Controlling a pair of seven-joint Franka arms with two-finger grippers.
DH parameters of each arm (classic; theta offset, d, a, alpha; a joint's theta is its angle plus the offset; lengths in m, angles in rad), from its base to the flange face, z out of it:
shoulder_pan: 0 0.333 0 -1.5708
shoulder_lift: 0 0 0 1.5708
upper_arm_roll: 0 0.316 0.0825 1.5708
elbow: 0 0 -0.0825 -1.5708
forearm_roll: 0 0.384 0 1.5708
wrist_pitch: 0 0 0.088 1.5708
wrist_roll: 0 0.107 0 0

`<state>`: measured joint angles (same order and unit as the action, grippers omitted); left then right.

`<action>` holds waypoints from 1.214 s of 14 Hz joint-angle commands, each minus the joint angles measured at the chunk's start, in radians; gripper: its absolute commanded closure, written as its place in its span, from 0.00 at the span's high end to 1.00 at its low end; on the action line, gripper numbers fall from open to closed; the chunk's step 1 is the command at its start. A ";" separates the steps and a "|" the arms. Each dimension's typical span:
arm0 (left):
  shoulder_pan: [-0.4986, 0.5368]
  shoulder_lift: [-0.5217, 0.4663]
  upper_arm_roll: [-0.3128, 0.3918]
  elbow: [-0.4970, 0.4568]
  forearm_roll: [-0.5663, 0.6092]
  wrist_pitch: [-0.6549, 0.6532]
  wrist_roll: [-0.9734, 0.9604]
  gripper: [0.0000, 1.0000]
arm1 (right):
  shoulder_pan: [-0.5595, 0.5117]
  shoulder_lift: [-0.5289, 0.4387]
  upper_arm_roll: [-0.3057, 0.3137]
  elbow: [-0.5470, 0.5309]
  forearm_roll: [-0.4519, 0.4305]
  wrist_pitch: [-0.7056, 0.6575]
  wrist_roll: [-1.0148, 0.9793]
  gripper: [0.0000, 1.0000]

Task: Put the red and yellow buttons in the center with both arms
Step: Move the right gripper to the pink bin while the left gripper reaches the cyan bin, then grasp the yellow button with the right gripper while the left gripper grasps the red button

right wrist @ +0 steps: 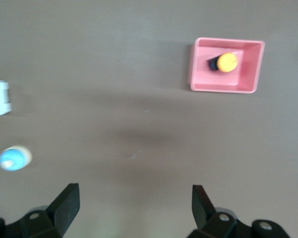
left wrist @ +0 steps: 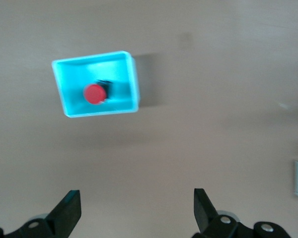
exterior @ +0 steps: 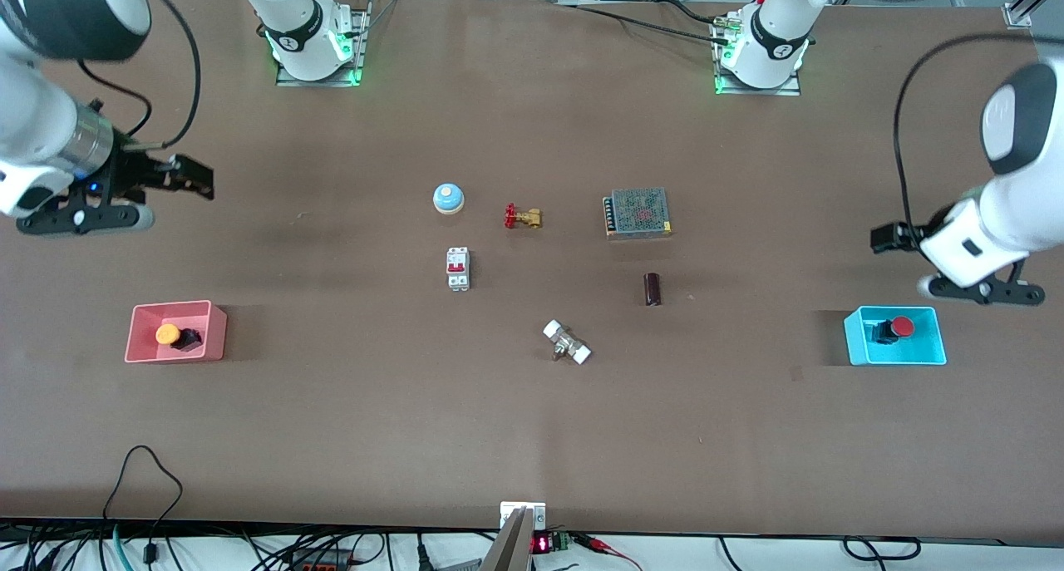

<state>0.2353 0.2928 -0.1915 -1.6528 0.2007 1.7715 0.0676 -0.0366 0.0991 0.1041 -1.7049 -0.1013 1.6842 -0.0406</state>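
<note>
The matte brown desk carries 2 glossy white arms with black bands. The right gripper hangs over bare desk toward the right arm's end, jaws spread wide and empty. The left gripper hangs over bare desk toward the left arm's end, jaws likewise wide apart, holding nothing. Near the right arm's edge sits a pink rectangular tray with the yellow button lying in it, round cap on a stubby black body. Near the left arm's edge a cyan rectangular tray holds the red button, also on its side. At the desk's middle stand a ribbed metal box, a white breaker, and a blue dome bell.
</note>
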 commanded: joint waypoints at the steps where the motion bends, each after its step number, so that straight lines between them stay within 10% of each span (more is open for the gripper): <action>1: 0.083 0.121 0.000 0.015 0.025 0.124 0.058 1.00 | -0.048 0.052 0.009 -0.024 -0.041 0.090 -0.038 1.00; 12: 0.165 0.298 0.006 -0.176 0.082 0.718 0.112 1.00 | -0.229 0.393 0.008 -0.018 -0.057 0.705 -0.295 1.00; 17: 0.182 0.316 0.004 -0.179 0.082 0.737 0.135 0.94 | -0.232 0.462 -0.007 -0.013 -0.038 0.782 -0.275 1.00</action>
<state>0.4123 0.6137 -0.1810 -1.8257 0.2616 2.4964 0.1894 -0.2602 0.5428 0.0957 -1.7322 -0.1441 2.4516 -0.3189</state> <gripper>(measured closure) 0.000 0.000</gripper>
